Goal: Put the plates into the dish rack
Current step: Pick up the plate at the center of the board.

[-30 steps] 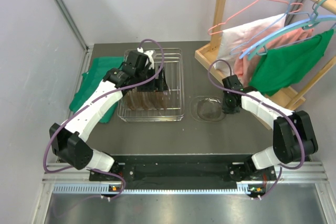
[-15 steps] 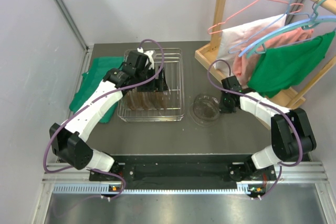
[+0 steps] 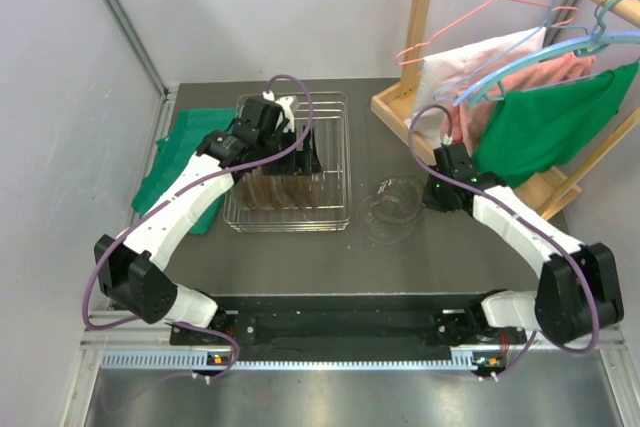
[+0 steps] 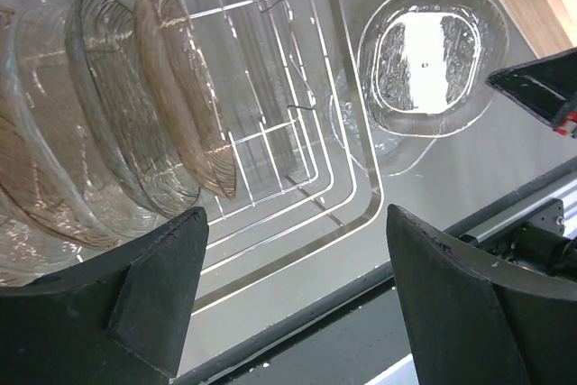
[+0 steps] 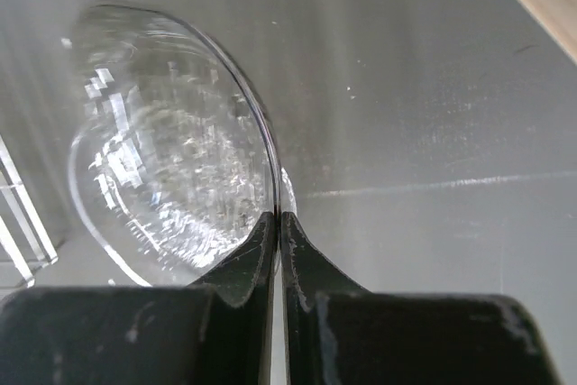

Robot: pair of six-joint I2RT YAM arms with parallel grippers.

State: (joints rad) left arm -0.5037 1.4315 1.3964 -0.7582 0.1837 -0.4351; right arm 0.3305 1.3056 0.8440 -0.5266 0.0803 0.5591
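The right gripper (image 5: 278,219) clamps the rim of a clear plate (image 5: 171,169) ahead of it; the left gripper (image 4: 293,223) gapes wide above the dish rack (image 4: 356,178).

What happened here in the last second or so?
The right claw pinched the rim of the clear plate and tipped it up off the table. The left claw stayed open over the rack, whose plates did not move.

top: left gripper (image 3: 303,154) is covering some racked plates (image 3: 285,192) | left wrist: racked plates are running off the left edge | right wrist: rim of clear plate (image 5: 171,169) is hiding inside right gripper (image 5: 278,221)
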